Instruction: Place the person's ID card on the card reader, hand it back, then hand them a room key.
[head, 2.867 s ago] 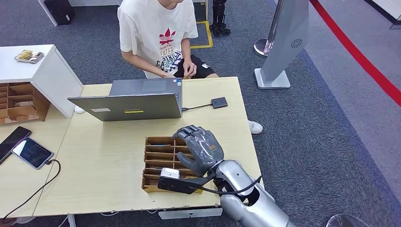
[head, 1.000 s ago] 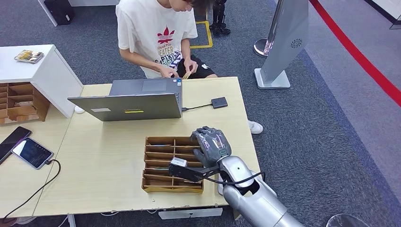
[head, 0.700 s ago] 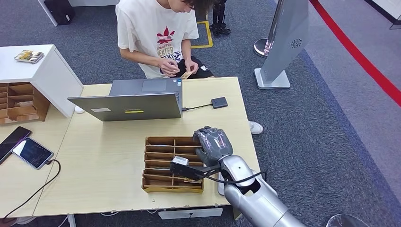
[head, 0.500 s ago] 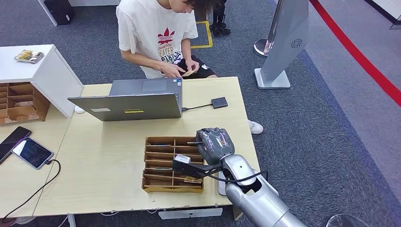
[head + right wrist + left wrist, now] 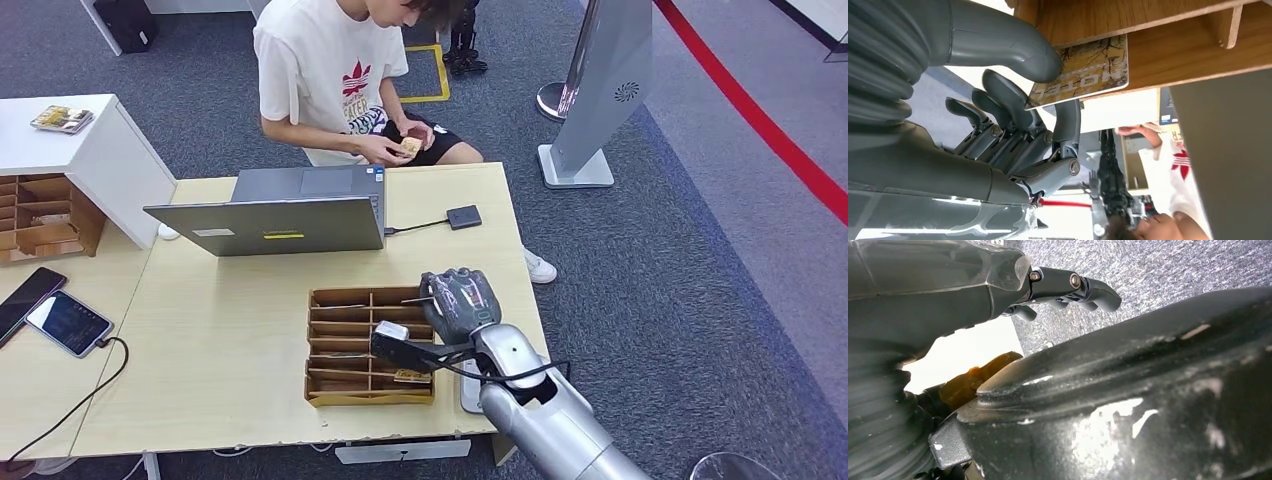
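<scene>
1. Nearest, at the tabletop's front edge toward its right corner, stood the wooden card tray (image 5: 345, 345), its slots open upward so cards could be drawn out.
2. The right hand (image 5: 458, 305) was at the tray's right side. The right wrist view showed its thumb (image 5: 1013, 42) on top of the room key (image 5: 1083, 70), a card printed HOTEL, with darker fingers under the card's edge. I judged this a pinch, the card partly out of its slot, probably to pull the key free for handing over.
3. The left hand (image 5: 1068, 285) appeared in its wrist view over grey carpet, fingers curled in with nothing seen in them; it seemed parked out of the way.
4. Farther back, the laptop (image 5: 275, 215) stood open along the tabletop's far edge, a cable running to the small black card reader (image 5: 463, 217) near the far right corner, within the person's reach.
5. Beyond the far edge, the person (image 5: 340, 75) held a small card (image 5: 408, 146) in both hands, likely the ID card.
</scene>
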`<control>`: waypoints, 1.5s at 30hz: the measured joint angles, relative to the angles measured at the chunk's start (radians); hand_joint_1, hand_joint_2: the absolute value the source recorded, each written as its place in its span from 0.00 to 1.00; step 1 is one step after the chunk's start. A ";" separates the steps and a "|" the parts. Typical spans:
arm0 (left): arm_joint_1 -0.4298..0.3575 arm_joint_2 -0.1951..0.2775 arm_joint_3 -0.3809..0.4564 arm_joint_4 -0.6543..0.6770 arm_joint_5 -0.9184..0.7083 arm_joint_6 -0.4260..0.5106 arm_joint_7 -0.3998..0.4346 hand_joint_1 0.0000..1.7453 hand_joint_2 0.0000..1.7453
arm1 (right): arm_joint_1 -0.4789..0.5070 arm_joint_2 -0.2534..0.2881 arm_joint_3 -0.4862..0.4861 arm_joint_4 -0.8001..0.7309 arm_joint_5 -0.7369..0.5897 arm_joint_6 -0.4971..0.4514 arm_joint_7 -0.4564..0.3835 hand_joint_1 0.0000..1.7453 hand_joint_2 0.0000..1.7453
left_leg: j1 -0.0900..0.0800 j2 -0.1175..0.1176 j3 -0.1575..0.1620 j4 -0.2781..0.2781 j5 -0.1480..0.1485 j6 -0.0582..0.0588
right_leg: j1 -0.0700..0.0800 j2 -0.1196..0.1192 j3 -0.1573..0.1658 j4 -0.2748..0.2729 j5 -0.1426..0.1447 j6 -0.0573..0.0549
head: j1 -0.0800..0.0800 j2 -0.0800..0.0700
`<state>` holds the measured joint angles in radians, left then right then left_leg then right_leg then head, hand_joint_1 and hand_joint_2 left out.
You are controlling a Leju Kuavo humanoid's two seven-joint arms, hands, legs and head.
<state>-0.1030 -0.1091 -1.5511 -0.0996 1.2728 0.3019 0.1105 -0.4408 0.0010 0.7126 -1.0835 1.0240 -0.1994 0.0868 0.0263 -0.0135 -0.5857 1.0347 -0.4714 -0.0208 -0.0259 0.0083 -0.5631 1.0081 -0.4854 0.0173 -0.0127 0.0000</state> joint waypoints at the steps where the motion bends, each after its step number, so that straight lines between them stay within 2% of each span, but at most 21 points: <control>1: 0.000 0.000 0.000 0.000 0.002 0.001 -0.001 0.00 1.00 | 0.000 0.000 -0.005 -0.003 -0.022 0.001 -0.008 1.00 1.00 | 0.000 0.000 0.000 0.000 0.000 0.000 | 0.000 0.000 0.000 0.000 0.000 0.000 | 0.000 0.000; 6: 0.003 0.000 0.000 0.000 0.021 0.007 -0.013 0.00 1.00 | 0.002 0.000 -0.046 -0.094 -0.213 0.021 -0.070 1.00 1.00 | 0.000 0.000 0.000 0.000 0.000 0.000 | 0.000 0.000 0.000 0.000 0.000 0.000 | 0.000 0.000; 14: 0.008 0.000 0.000 0.000 0.054 0.017 -0.036 0.00 1.00 | 0.017 -0.002 -0.140 -0.387 -0.577 0.022 -0.187 1.00 1.00 | 0.000 0.000 0.000 0.000 0.000 0.000 | 0.000 0.000 -0.001 0.000 0.000 0.000 | 0.000 0.000; 18: 0.009 0.001 0.000 0.000 0.058 0.019 -0.039 0.00 1.00 | 0.025 -0.005 -0.178 -0.486 -0.662 0.012 -0.215 1.00 1.00 | 0.000 0.000 0.000 0.000 0.000 0.000 | 0.000 0.000 -0.001 0.000 0.000 0.000 | 0.000 0.000; 23: 0.009 0.001 0.000 0.000 0.056 0.021 -0.040 0.00 1.00 | 0.020 -0.007 -0.191 -0.526 -0.696 0.025 -0.224 1.00 1.00 | 0.000 0.000 0.000 0.000 0.000 0.000 | 0.000 0.000 0.000 0.000 0.001 0.000 | 0.000 0.000; 29: 0.006 0.000 0.000 0.000 0.025 0.020 -0.029 0.00 1.00 | -0.039 0.015 -0.151 -0.489 -0.691 0.068 -0.192 1.00 1.00 | 0.000 0.001 0.000 0.000 0.000 0.000 | 0.000 0.001 0.000 0.001 0.001 0.000 | 0.000 0.000; 36: -0.007 0.000 0.000 0.000 -0.078 0.008 0.018 0.00 1.00 | -0.174 0.109 -0.084 -0.333 -0.660 0.073 -0.111 1.00 1.00 | 0.000 0.000 0.000 0.000 0.001 -0.001 | 0.000 0.001 -0.001 0.001 0.001 0.000 | 0.000 0.000; 45: -0.025 -0.003 0.000 -0.001 -0.214 -0.021 0.067 0.00 1.00 | -0.348 0.233 -0.059 -0.064 -0.584 0.061 -0.032 1.00 1.00 | 0.000 0.000 0.000 0.000 0.001 -0.001 | 0.000 0.001 -0.001 0.002 0.001 -0.001 | 0.000 0.000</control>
<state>-0.1282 -0.1118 -1.5512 -0.1002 1.0587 0.2810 0.1778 -0.7892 0.2344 0.6536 -1.1476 0.4400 -0.1381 0.0552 0.0266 -0.0134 -0.5856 1.0347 -0.4699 -0.0219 -0.0257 0.0088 -0.5638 1.0097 -0.4844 0.0168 -0.0126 0.0000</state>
